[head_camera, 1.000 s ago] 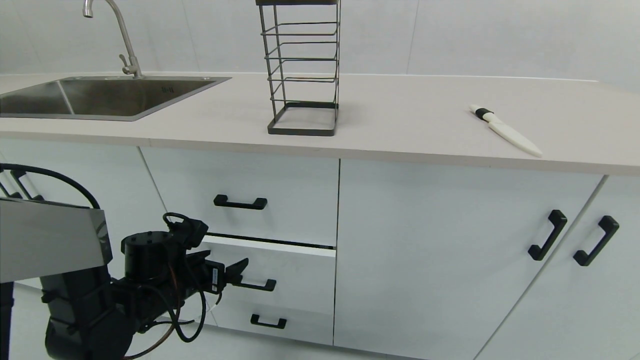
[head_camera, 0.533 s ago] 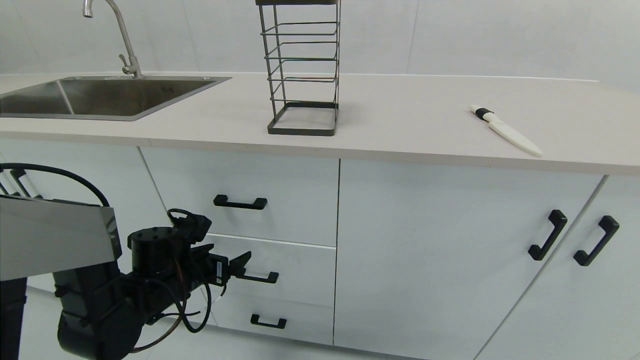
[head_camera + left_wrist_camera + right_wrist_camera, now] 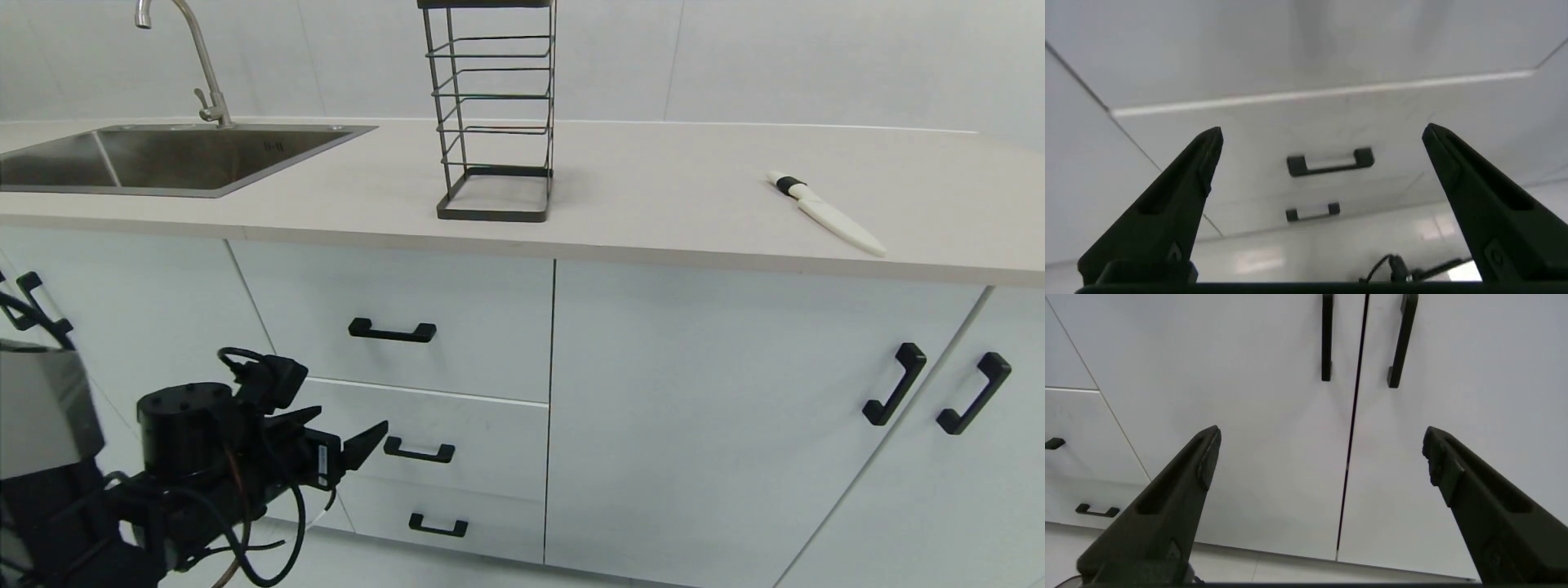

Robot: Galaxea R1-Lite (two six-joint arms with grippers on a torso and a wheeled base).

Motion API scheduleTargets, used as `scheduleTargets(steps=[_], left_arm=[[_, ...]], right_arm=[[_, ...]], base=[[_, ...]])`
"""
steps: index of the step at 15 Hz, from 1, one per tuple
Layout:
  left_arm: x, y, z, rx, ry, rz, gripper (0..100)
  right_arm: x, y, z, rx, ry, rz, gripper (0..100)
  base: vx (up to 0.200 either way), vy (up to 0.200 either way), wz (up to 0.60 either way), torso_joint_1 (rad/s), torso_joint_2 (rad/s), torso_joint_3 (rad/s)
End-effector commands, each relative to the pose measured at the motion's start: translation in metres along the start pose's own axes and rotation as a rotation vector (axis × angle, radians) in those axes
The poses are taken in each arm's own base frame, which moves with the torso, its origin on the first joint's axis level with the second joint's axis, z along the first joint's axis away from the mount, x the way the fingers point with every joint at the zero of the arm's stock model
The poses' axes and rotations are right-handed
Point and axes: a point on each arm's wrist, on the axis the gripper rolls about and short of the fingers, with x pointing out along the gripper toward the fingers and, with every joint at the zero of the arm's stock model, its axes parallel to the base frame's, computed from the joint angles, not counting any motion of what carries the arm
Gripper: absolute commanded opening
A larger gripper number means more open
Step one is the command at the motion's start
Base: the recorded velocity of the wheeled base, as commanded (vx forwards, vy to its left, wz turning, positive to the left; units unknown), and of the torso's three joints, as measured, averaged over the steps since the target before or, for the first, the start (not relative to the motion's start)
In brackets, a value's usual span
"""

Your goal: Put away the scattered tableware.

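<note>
Rack [image 3: 492,217], top cut off; knife [image 3: 824,214] on bench [image 3: 653,180]; left tool [image 3: 367,437] spread wide, empty, beside drawer handle [image 3: 419,450]; right tool [image 3: 1323,434] likewise.

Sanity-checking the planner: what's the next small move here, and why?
Probably raise the open right gripper toward the knife: it lies loose on the counter, right side, the drawers look shut, and the left gripper hangs open, clear of the middle handle.
</note>
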Motion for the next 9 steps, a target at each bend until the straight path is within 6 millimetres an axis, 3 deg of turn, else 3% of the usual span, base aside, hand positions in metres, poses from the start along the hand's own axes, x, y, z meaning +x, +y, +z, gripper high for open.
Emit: scheduleTargets(steps=[1, 3, 5, 8, 9], left_arm=[[-0.071, -0.01, 0.031, 0.034, -0.221, -0.012, 100], [-0.104, -0.016, 0.042, 0.058, -0.354, -0.013, 100], [-0.149, -0.022, 0.06, 0.09, -0.591, -0.014, 100], [-0.191, -0.019, 0.065, 0.119, -0.778, 0.09, 100], [-0.196, -0.019, 0.065, 0.122, -0.795, 0.109, 100]], right_arm=[[0.0, 0.0, 0.0, 0.0, 0.002, 0.001, 100], [0.0, 0.0, 0.0, 0.0, 0.002, 0.001, 100], [0.0, 0.0, 0.0, 0.0, 0.002, 0.001, 100], [0.0, 0.0, 0.0, 0.0, 0.002, 0.001, 100], [0.0, 0.0, 0.0, 0.0, 0.002, 0.001, 100]], base=[[0.0, 0.0, 0.0, 0.0, 0.0, 0.0], [0.0, 0.0, 0.0, 0.0, 0.0, 0.0], [0.0, 0.0, 0.0, 0.0, 0.0, 0.0], [0.0, 0.0, 0.0, 0.0, 0.0, 0.0], [0.0, 0.0, 0.0, 0.0, 0.0, 0.0]])
